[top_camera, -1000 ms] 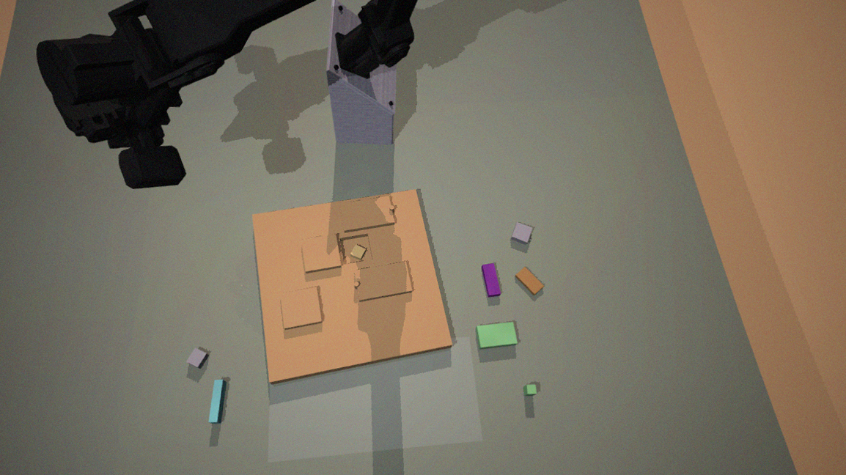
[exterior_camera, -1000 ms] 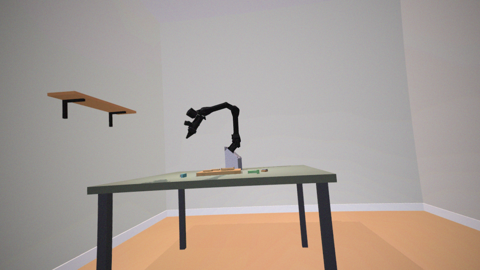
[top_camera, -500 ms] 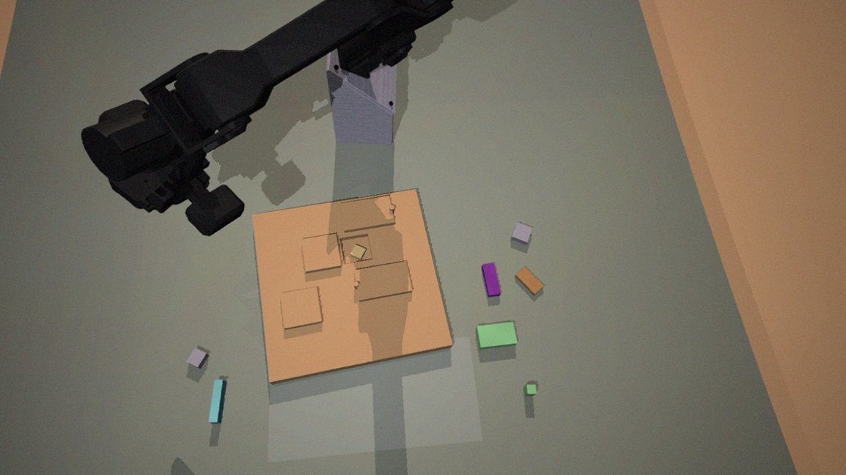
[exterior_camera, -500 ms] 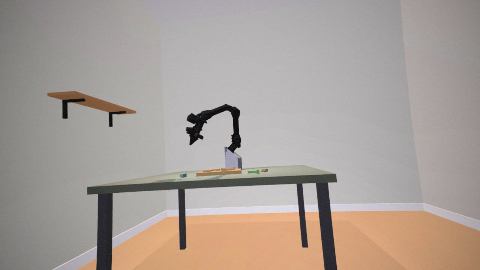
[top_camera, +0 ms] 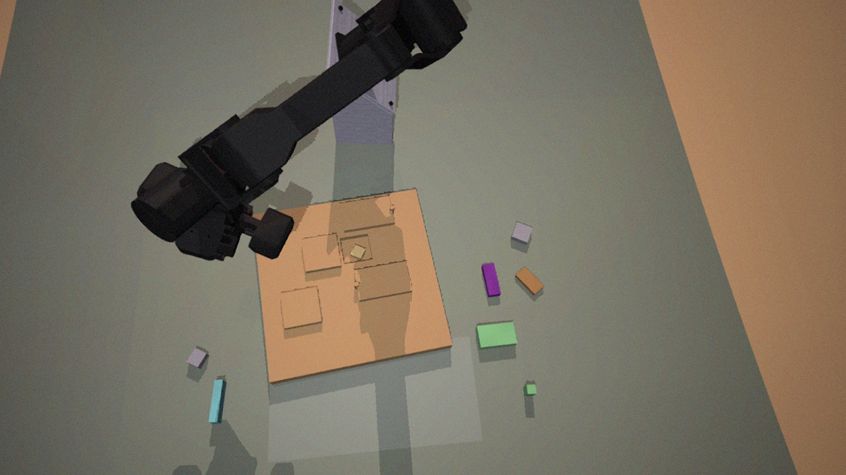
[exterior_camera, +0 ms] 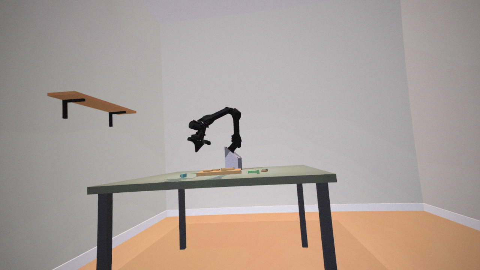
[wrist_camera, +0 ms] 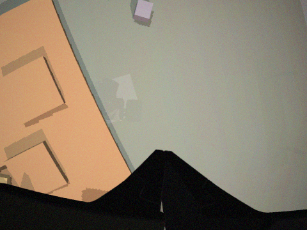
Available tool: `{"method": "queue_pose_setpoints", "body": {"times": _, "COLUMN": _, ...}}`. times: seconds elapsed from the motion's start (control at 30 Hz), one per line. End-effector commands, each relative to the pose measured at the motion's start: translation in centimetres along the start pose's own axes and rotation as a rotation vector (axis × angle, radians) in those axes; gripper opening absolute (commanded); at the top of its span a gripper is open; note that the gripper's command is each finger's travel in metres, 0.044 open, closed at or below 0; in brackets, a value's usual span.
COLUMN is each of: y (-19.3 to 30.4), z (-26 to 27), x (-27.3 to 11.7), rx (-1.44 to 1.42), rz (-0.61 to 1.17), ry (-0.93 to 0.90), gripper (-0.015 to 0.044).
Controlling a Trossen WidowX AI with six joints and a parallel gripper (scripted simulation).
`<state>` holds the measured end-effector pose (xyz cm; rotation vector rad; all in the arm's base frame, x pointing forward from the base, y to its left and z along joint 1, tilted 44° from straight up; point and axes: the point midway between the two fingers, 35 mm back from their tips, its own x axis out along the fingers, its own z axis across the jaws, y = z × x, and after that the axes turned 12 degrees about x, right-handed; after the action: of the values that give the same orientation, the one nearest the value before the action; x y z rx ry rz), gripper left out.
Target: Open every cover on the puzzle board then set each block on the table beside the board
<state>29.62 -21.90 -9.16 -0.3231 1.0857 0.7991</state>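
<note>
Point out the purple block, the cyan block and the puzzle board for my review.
Purple block (top_camera: 491, 279): top view, its upper face.
Cyan block (top_camera: 216, 401) (exterior_camera: 182, 175): top and exterior views, upper face, then side.
Puzzle board (top_camera: 340, 356) (exterior_camera: 218, 173) (wrist_camera: 86, 128): all views, bare surface, except its side edge in the exterior.

The puzzle board (top_camera: 340, 356) (exterior_camera: 218, 172) (wrist_camera: 93, 128) is plain orange, the hand (exterior_camera: 197, 150) (wrist_camera: 164, 151) black.

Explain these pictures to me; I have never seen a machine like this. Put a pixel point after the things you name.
The machine is one black jointed arm on a pale lilac stand (top_camera: 364, 124) (exterior_camera: 233, 161). It ends in a black two-fingered gripper (exterior_camera: 196, 150) (wrist_camera: 164, 151), which is shut and holds nothing.

The top picture looks down on the table, the exterior one shows the room from the side, and the wrist one looks past the fingers.

On the greenish table (top_camera: 587, 180) (exterior_camera: 214, 181) lies a flat orange-tan puzzle board (top_camera: 340, 356) (exterior_camera: 218, 172) (wrist_camera: 93, 128) with raised covers and a small yellowish block (top_camera: 358, 252). Around it lie loose purple, brown, green, light-blue and pale lilac blocks.
</note>
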Motion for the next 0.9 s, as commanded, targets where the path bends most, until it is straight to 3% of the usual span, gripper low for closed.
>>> {"method": "queue_pose_setpoints", "body": {"times": 0.0, "y": 0.7, "z": 1.9, "x": 1.2, "rx": -0.099, "rz": 0.037, "ry": -0.045, "gripper": 0.0}}
{"method": "queue_pose_setpoints", "body": {"times": 0.6, "y": 4.3, "z": 9.6, "x": 5.6, "rx": -0.505, "rz": 0.163, "ry": -0.24, "gripper": 0.0}}
{"method": "queue_pose_setpoints", "body": {"times": 0.87, "y": 4.5, "z": 9.8, "x": 5.7, "rx": -0.518, "rz": 0.167, "ry": -0.247, "gripper": 0.0}}
